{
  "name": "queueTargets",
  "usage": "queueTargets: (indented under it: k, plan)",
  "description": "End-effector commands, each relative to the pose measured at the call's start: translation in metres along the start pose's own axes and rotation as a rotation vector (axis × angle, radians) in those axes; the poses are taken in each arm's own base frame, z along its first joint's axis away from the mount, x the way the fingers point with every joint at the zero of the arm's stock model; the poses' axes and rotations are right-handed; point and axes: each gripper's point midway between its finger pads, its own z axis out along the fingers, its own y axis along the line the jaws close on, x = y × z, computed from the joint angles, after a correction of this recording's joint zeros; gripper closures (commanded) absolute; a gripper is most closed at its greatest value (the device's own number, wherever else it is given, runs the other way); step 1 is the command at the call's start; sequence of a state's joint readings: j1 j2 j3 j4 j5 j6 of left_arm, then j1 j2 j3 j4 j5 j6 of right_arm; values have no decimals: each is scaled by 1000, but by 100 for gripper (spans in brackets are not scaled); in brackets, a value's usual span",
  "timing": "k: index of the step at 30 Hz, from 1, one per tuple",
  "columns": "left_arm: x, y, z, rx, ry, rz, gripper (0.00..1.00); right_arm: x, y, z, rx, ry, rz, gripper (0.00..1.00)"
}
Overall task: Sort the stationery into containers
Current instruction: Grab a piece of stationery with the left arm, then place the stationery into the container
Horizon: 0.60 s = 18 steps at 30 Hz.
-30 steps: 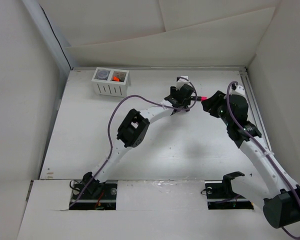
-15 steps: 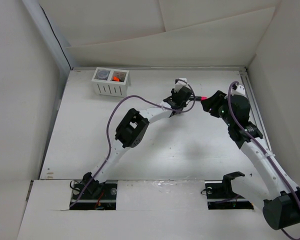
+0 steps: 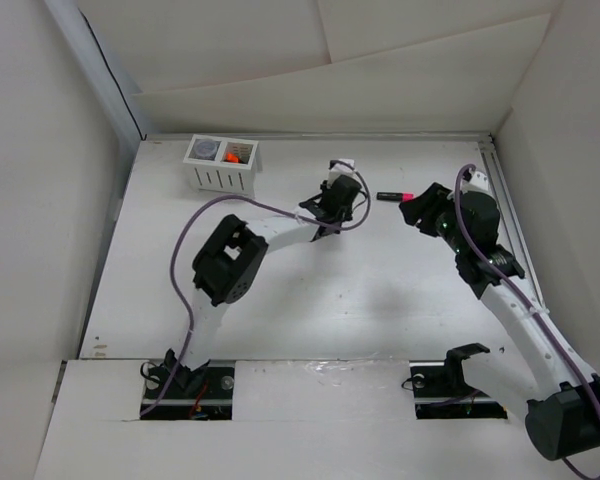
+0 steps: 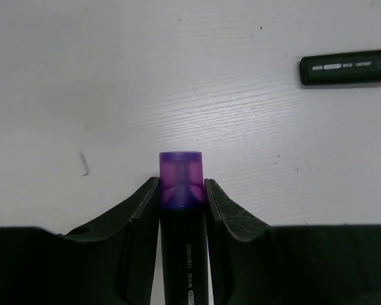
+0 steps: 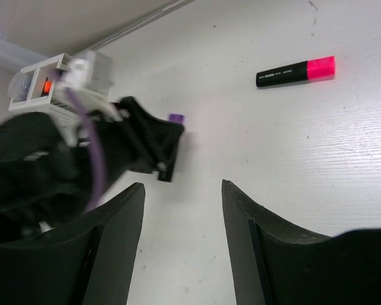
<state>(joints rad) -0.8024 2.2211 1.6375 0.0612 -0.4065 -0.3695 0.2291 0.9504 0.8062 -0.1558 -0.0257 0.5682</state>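
Left hand [image 4: 181, 190] is clamped on a purple-capped highlighter [image 4: 181, 170]: black barrel between both fingers, purple cap sticking out past the fingertips over the desk [image 3: 360, 290]. Can't tell if the cap touches the surface. A pink-capped marker [image 3: 390, 196] lies flat on the desk, alone, nothing touching it. In the top view it sits just right of the left hand, and in the left wrist view it is up in the right corner. Right hand [image 5: 181, 187] is empty with its fingers spread wide. It hangs above the desk near the pink-capped marker, on its right side in the top view. White organiser [image 3: 222, 165] stands at the far left of the desk, well apart from both hands, slotted side facing the arms. Its left compartment holds a greyish round piece [image 3: 209, 149] and its right compartment an orange item [image 3: 234, 155], too small to make out further.
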Motion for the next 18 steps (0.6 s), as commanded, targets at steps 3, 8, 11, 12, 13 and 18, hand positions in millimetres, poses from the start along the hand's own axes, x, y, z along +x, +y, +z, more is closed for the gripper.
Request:
queueTargets:
  k: [3, 8, 11, 12, 13, 18]
  plan:
    - [-132, 55, -71, 87, -271, -187, 88, -8, 10, 1, -66, -41, -15, 42]
    - [-186, 130, -111, 15, -402, -277, 88, -7, 16, 3, -98, -34, -16, 42]
    - [-202, 164, -120, -30, -451, -310, 88, -4, 16, 3, -105, -27, -8, 42]
    - [-209, 184, -120, -65, -474, -316, 88, -4, 16, 3, -105, -27, -8, 42]
    - [-214, 194, -120, -79, -494, -316, 88, -4, 16, 3, -105, -27, -8, 42]
    - [-231, 241, -113, -226, -541, -303, 86, 1, 19, 6, -120, -17, -10, 42]
